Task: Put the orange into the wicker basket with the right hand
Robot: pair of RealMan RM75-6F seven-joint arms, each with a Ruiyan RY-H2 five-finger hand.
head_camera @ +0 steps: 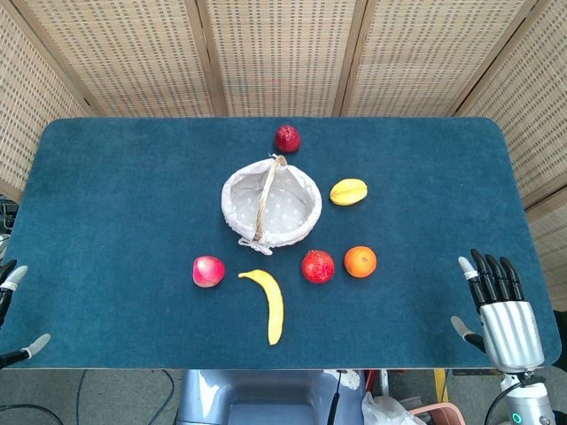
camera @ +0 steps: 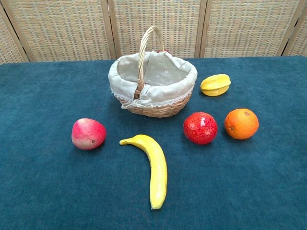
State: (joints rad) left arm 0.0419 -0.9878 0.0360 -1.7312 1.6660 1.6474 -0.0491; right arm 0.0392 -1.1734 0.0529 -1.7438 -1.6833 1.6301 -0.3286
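The orange (head_camera: pixel 361 261) (camera: pixel 241 123) lies on the blue table, right of a red pomegranate (head_camera: pixel 318 266) (camera: pixel 200 128). Behind them stands the wicker basket (head_camera: pixel 301 226) (camera: pixel 158 110), lined with pale cloth, handle upright, nothing visible inside. My right hand (head_camera: pixel 500 305) hovers open at the table's front right corner, fingers spread and pointing away from me, well right of the orange. Of my left hand (head_camera: pixel 13 310) only fingertips show at the left edge, apart and holding nothing. Neither hand appears in the chest view.
A banana (head_camera: pixel 269 304) (camera: pixel 154 168) and a pink-red apple (head_camera: pixel 208 271) (camera: pixel 88 133) lie in front of the basket. A yellow starfruit (head_camera: pixel 348 191) (camera: pixel 215 85) sits right of it, a dark red fruit (head_camera: pixel 287 138) behind it. Woven screens back the table.
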